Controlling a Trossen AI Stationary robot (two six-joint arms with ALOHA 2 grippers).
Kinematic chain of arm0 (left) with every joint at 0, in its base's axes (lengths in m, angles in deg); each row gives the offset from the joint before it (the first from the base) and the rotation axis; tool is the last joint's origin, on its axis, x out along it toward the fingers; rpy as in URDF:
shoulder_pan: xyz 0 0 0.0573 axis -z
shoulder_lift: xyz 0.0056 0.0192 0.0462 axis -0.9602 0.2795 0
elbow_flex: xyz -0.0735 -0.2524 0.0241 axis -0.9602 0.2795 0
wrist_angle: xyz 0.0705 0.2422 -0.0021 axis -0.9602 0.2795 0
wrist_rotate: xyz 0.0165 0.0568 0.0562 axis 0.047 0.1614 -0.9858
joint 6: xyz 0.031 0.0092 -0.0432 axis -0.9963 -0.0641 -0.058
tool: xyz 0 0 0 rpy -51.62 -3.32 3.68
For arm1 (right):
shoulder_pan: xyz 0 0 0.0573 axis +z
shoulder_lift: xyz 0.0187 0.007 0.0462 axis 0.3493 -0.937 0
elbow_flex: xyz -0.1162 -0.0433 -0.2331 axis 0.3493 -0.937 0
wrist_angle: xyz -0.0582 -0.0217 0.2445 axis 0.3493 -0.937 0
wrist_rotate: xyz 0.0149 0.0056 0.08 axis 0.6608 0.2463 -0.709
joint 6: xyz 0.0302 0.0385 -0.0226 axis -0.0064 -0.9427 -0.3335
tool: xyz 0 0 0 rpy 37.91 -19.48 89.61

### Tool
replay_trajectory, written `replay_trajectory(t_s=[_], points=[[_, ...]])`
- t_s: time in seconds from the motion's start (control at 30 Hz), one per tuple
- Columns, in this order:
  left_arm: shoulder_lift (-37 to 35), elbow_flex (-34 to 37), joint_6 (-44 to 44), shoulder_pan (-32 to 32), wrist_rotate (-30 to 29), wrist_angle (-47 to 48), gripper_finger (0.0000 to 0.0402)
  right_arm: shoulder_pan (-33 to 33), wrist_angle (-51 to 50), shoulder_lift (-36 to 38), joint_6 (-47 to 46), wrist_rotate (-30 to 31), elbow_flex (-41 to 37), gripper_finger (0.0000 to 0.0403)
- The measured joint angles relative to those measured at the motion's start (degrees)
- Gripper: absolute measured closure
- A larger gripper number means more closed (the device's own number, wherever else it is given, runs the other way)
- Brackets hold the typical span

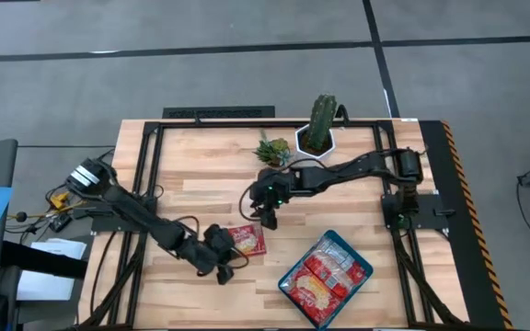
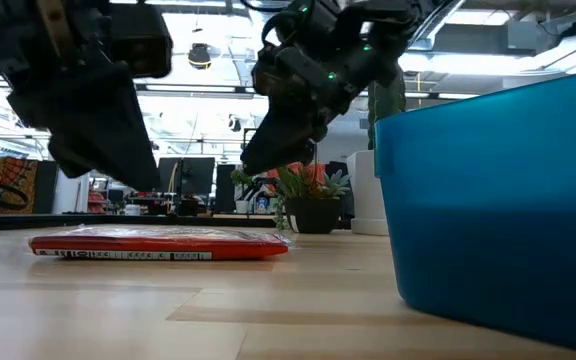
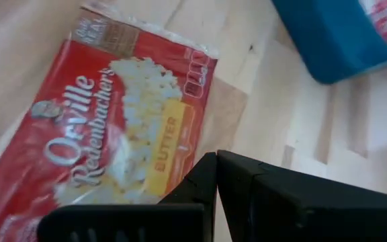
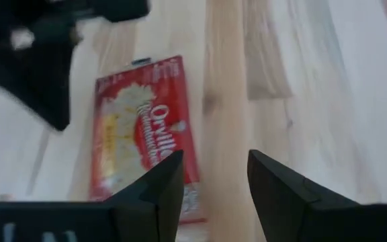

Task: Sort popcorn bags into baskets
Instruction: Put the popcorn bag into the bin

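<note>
One red popcorn bag (image 1: 247,239) with a yellow butter label lies flat on the wooden table, also seen in the low view (image 2: 158,243), the left wrist view (image 3: 113,128) and the right wrist view (image 4: 146,134). My left gripper (image 1: 226,257) (image 3: 217,171) is shut, just to the bag's near-left and above the table (image 2: 133,175). My right gripper (image 1: 268,219) (image 4: 215,175) is open and hovers above the bag's far-right corner (image 2: 258,160). The teal tray (image 1: 366,268) (image 2: 498,200) stands to the right near the near edge and holds several red packets (image 1: 322,278).
A tall cactus in a white hexagonal pot (image 1: 318,129) and a small green spiky plant (image 1: 272,149) stand near the table's far edge. Black frame rails (image 1: 145,175) run along the table's left, right and far sides. Bare wood lies between bag and tray.
</note>
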Motion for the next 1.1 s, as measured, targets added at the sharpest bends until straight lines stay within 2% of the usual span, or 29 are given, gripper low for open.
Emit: replay_trajectory(t_s=[0.3,0.67,1.1], points=[[8.31,-2.62,6.4,0.51,2.73,3.0,0.0402,-0.42,-0.51,-6.05,3.34,-3.2,4.61,0.0209],[8.74,-2.51,6.81,0.07,2.31,8.53,0.0402,-0.21,0.46,-12.96,2.63,-7.62,5.47,0.0207],[8.74,-2.45,4.38,-3.43,1.16,7.79,0.0401,2.81,0.27,-13.09,1.15,-10.99,5.47,0.0204]])
